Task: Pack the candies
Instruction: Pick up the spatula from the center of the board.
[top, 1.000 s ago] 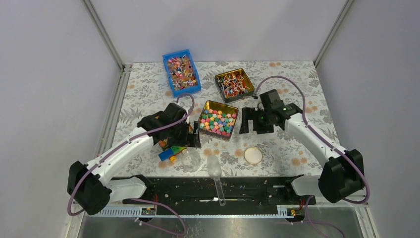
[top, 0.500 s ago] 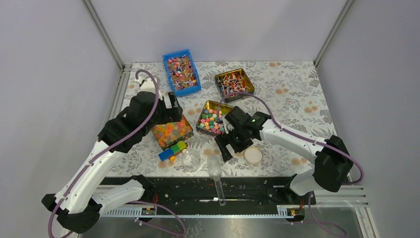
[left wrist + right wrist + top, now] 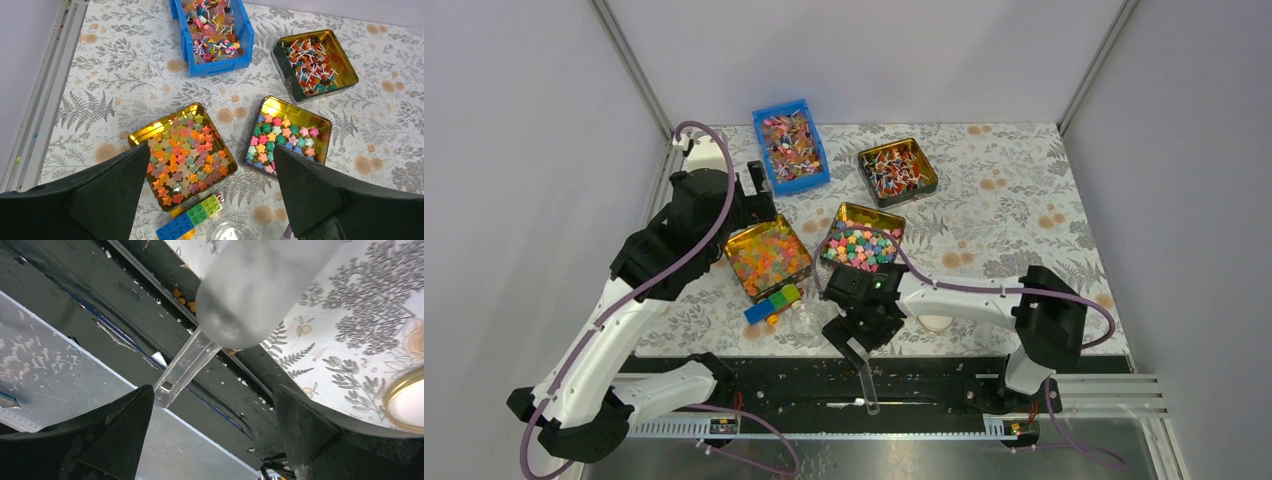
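Note:
The candies [image 3: 864, 247], opaque stars in pink, green, blue and yellow, fill a gold tin [image 3: 854, 212] at mid table; they also show in the left wrist view [image 3: 285, 136]. My left gripper [image 3: 762, 192] is open and empty, raised behind a tin of translucent orange gummy stars [image 3: 769, 258]; in the left wrist view the left gripper [image 3: 211, 150] looks down on both tins. My right gripper [image 3: 860, 332] is open just above a clear plastic scoop [image 3: 868, 385] at the table's near edge. In the right wrist view the right gripper [image 3: 212, 390] shows the scoop [image 3: 250, 290] ahead of the fingers, not held.
A blue bin [image 3: 817, 172] of mixed sweets and a gold tin [image 3: 925, 180] of small lollipops stand at the back. Lego bricks [image 3: 772, 303] and a small clear cup [image 3: 809, 320] lie in front of the gummy tin. A white lid [image 3: 936, 320] lies right of the right gripper.
My left arm has risen and pulled back to the far left, uncovering the gummy tin. My right arm has swung from beside the candy tin to the near edge over the scoop.

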